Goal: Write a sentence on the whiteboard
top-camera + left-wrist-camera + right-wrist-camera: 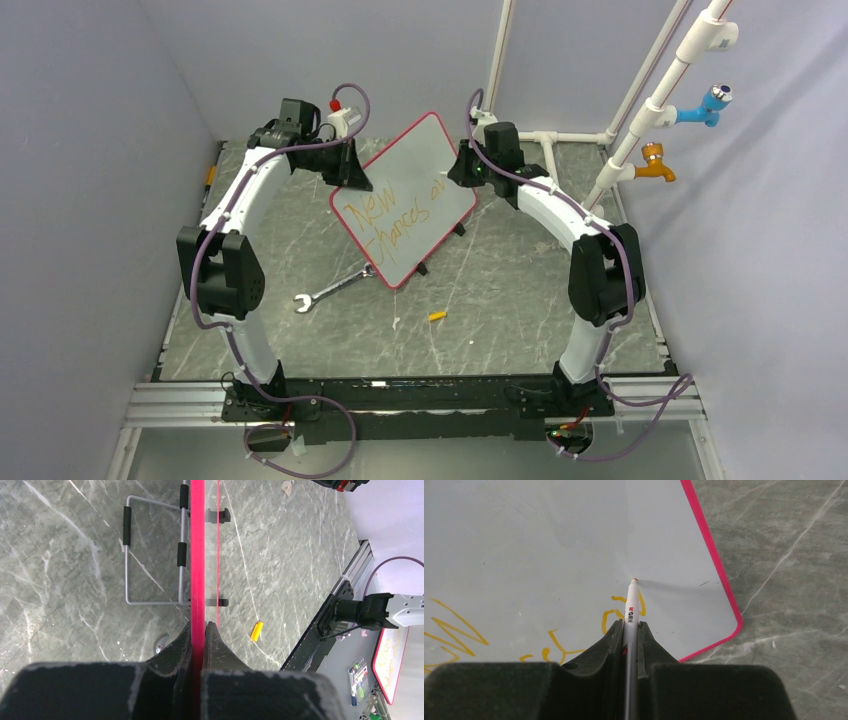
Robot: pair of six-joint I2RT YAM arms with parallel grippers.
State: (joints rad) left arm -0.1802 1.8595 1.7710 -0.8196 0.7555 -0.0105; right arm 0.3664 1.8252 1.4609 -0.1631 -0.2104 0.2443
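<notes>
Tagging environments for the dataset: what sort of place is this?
Probably a lab test cell, not a home or shop: two arms bolted to an aluminium rail at a marble-pattern table, plain panel walls close around it, and taps on a white pipe frame.

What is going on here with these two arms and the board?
The left hand is shut on the red frame of the whiteboard and steadies it. The right hand is shut on a marker, with its tip at the board's surface near the right edge. The orange sentence reads about "New chances a" at this point. A wrench and a small yellow piece lie on the table.
</notes>
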